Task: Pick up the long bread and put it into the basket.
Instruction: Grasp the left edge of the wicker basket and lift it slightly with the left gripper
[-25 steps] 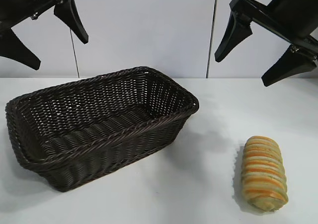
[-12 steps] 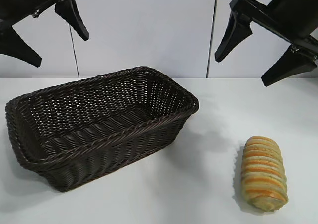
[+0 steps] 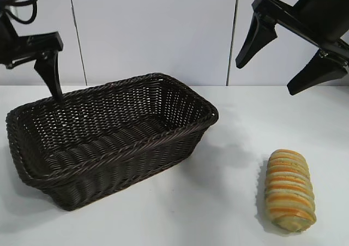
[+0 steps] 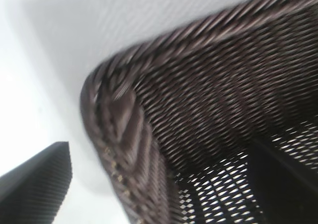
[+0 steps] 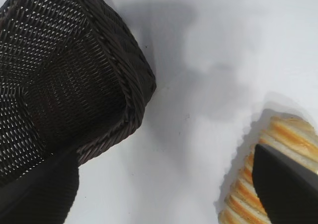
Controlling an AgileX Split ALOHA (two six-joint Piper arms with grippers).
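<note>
The basket (image 3: 112, 139) fills the left half of the exterior frame, dark wicker and nothing in it, on the white table (image 3: 229, 164). The long bread (image 3: 290, 190) lies well apart from it at the lower right, lengthwise toward the camera, untouched.

The right gripper (image 3: 292, 52) hangs at the upper right, above and behind the loaf, jaws spread wide and holding nothing. To my eye the pick-up has not begun. It would do best to come straight down over the middle of the loaf with its fingers across the narrow width, not along the length, and close gently, since the ridged crust looks soft enough to dent. Then lift high enough to clear the braided rim before crossing over.

The left gripper (image 3: 32, 58) sits at the upper left, over the basket's far left corner, jaws wide too; it should keep clear of the drop.

Only one left finger shows in the exterior view; the other is cut off by the frame edge. The left wrist view is smeared, showing little beyond the rim. The loaf's underside is hidden.
</note>
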